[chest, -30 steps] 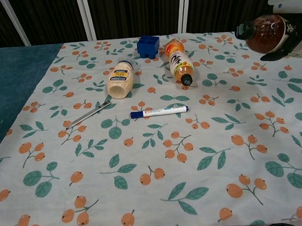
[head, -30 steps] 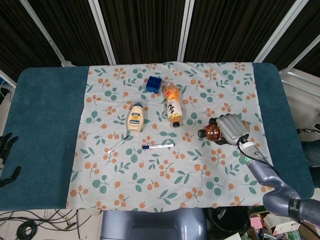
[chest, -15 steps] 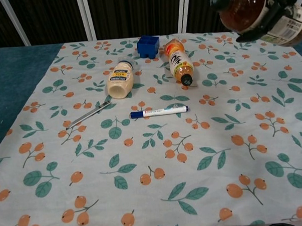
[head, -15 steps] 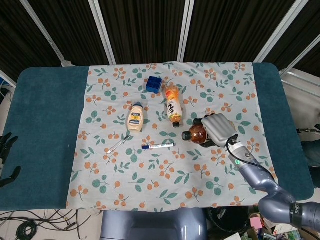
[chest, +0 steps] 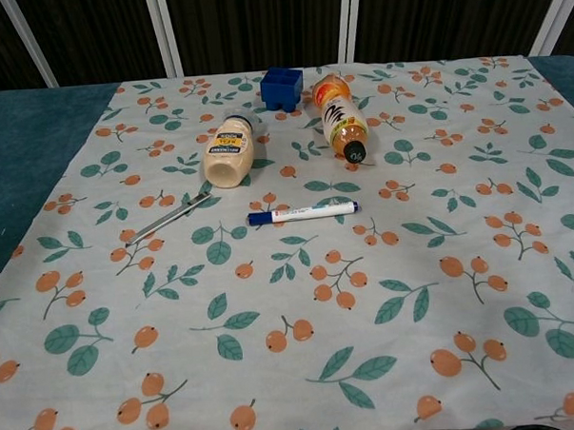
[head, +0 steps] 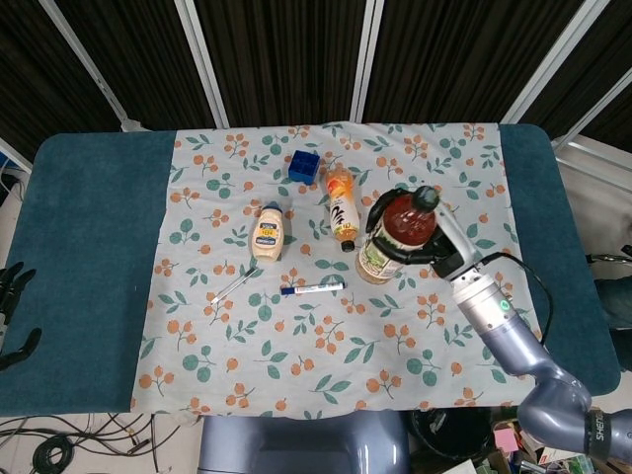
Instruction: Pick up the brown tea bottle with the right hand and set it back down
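Note:
The brown tea bottle [head: 393, 233] with a dark cap and pale label hangs high above the floral cloth in the head view, nearly upright, cap toward the camera. My right hand [head: 446, 247] grips it from its right side, the arm running down to the lower right. The chest view shows neither the bottle nor the hand. My left hand [head: 12, 296] shows only as dark fingers at the far left edge, off the table, holding nothing.
On the floral cloth [chest: 442, 265] lie an orange drink bottle [chest: 340, 120], a mayonnaise bottle [chest: 230, 153], a blue cube [chest: 281, 87], a blue-capped marker [chest: 302, 212] and a thin silver tool [chest: 168, 218]. Teal table cover [head: 89, 257] flanks the cloth.
My right hand has raised the brown bottle well above the cloth and turned it from lying sideways to nearly upright. It has left the chest view.

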